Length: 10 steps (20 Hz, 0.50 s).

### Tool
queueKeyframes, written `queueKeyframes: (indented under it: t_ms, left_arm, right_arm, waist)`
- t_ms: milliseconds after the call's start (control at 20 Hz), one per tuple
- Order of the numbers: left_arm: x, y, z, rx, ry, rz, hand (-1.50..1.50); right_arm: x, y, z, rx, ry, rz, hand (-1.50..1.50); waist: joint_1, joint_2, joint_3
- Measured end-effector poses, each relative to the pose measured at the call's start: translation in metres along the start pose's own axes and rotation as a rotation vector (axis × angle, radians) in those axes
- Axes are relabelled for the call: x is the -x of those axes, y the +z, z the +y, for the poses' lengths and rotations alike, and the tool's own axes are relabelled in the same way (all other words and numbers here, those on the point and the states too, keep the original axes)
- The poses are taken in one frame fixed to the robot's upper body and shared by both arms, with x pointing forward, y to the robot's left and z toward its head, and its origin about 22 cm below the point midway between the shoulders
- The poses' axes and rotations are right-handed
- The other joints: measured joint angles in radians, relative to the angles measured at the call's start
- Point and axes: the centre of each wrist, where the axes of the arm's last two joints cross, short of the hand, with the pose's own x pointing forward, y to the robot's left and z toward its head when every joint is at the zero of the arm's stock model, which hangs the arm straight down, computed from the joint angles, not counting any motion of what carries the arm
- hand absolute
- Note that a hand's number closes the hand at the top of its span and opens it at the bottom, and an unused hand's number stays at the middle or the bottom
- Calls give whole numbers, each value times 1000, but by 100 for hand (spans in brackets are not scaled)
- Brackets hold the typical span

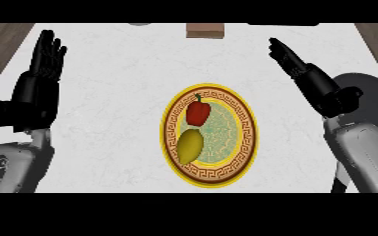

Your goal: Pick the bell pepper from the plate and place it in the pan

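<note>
A red bell pepper (198, 111) lies on the upper left part of a round plate (244, 130) with a yellow rim and a brown patterned band. Just below the pepper on the same plate lies a yellow fruit (190, 145). At the right edge a dark pan (362, 82) shows only partly, behind my right forearm. My right hand (306, 75) is open, fingers straight and pointing up-left, well to the right of the plate. At the far left my left hand (40, 72) rests open with its fingers up. Neither hand touches anything.
A brown wooden block (204, 30) stands at the counter's far edge, above the plate. A grey object (139, 24) peeks in at the top edge. The white counter (118, 105) ends in wooden strips at the upper left and upper right corners.
</note>
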Motion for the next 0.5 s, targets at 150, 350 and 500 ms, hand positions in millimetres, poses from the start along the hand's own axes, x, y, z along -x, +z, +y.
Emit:
queueKeyframes:
  t_ms: [150, 350, 500]
  left_arm:
    - [10, 5, 3, 0, 10, 54, 0]
    - [21, 10, -3, 32, 54, 186, 0]
    - [29, 22, -7, 47, 89, 268, 0]
  right_arm:
    - [-6, -17, 11, 40, -58, -55, 150]
    - [-28, -45, 32, 144, -104, -127, 150]
    - [-23, -36, 39, 276, 31, -100, 150]
  waist:
    - [-8, -2, 2]
    - [-10, -4, 1]
    - [-27, -12, 0]
